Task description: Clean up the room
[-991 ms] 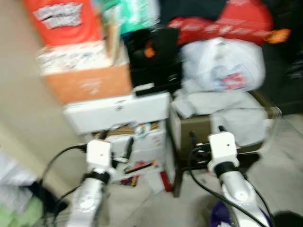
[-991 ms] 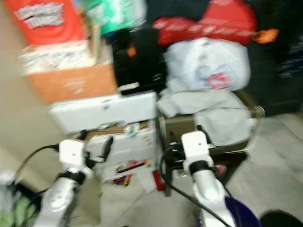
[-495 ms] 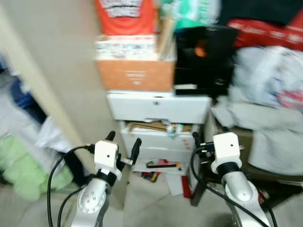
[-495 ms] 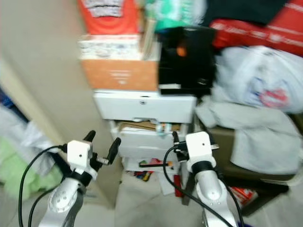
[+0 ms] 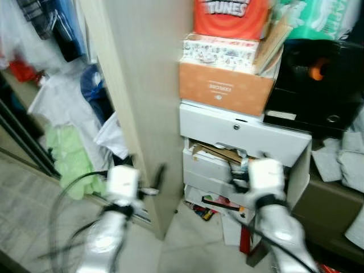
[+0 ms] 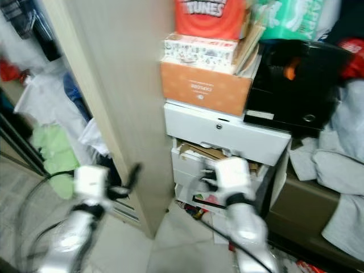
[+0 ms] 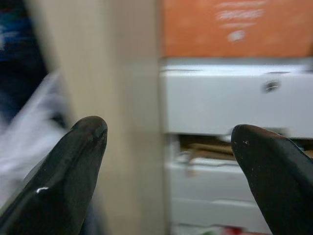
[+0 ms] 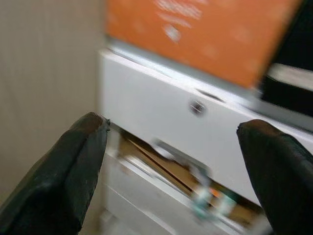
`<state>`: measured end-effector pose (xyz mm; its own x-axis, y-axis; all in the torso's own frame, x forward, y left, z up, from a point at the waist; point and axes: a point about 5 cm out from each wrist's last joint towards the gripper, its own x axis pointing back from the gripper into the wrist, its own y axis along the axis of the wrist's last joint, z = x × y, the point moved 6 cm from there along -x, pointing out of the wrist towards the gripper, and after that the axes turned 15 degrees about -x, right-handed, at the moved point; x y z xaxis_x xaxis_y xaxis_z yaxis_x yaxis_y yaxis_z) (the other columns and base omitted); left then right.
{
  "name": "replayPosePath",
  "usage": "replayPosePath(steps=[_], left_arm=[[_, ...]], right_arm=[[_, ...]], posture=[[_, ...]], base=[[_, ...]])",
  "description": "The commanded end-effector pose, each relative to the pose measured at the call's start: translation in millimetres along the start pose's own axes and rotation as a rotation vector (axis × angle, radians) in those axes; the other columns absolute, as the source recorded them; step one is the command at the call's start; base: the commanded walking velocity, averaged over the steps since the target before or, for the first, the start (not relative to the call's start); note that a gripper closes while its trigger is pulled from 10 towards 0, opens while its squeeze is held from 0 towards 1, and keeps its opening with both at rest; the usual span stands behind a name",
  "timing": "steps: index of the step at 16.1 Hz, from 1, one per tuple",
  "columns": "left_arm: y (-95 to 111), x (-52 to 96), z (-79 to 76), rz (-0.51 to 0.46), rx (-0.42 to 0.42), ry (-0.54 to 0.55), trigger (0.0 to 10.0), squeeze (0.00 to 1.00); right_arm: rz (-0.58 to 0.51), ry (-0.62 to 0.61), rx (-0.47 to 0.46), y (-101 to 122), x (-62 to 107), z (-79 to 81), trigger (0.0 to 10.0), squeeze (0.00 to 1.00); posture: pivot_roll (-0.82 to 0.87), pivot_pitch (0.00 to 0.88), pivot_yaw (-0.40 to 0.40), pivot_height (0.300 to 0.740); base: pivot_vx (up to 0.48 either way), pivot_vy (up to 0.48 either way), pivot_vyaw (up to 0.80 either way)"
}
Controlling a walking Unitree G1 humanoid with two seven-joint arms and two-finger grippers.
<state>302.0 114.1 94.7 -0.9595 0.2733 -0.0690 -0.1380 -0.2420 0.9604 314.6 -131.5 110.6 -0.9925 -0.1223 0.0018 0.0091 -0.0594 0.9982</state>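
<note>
A tall beige wooden panel (image 5: 142, 85) runs down the upper middle of the head view. To its right, mid-frame, stands a white plastic drawer unit (image 5: 244, 142) with an orange cardboard box (image 5: 224, 88) stacked on top. Clothes lie heaped at the left: a light green garment (image 5: 71, 159) and white fabric (image 5: 60, 105). The left gripper (image 7: 168, 161) and right gripper (image 8: 171, 166) both hang released, fingers spread wide, before the drawers, holding nothing.

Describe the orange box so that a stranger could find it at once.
Beside the tall beige panel stands a white drawer unit. The orange box sits directly on top of it, left of a black case. It alone is plain orange cardboard with small white lettering.
</note>
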Motion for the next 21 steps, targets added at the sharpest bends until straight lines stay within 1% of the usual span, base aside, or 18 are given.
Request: replayPosePath(steps=[1,8,21], left_arm=[[3.3,-1.3,-6.5,-0.012,0.004,-0.018,10.0,0.0],[2.5,-2.0,-4.3,-0.01,-0.002,-0.011,10.0,0.0],[4.1,-3.5,-6.8,-0.018,0.004,-0.012,10.0,0.0]], right_arm=[[0.014,-0.018,0.009,-2.9,1.4,-8.3,10.0,0.0],[0.011,-0.018,0.012,-3.3,-1.7,-8.8,10.0,0.0],[0.009,-0.026,0.024,-2.8,-1.2,-14.7,10.0,0.0]], posture=[[-0.01,0.045,0.027,0.74],[0.0,0.035,0.028,0.74],[0.0,0.03,0.024,0.74]], base=[[0.0,0.0,0.8],[0.0,0.0,0.8],[0.0,0.0,0.8]])
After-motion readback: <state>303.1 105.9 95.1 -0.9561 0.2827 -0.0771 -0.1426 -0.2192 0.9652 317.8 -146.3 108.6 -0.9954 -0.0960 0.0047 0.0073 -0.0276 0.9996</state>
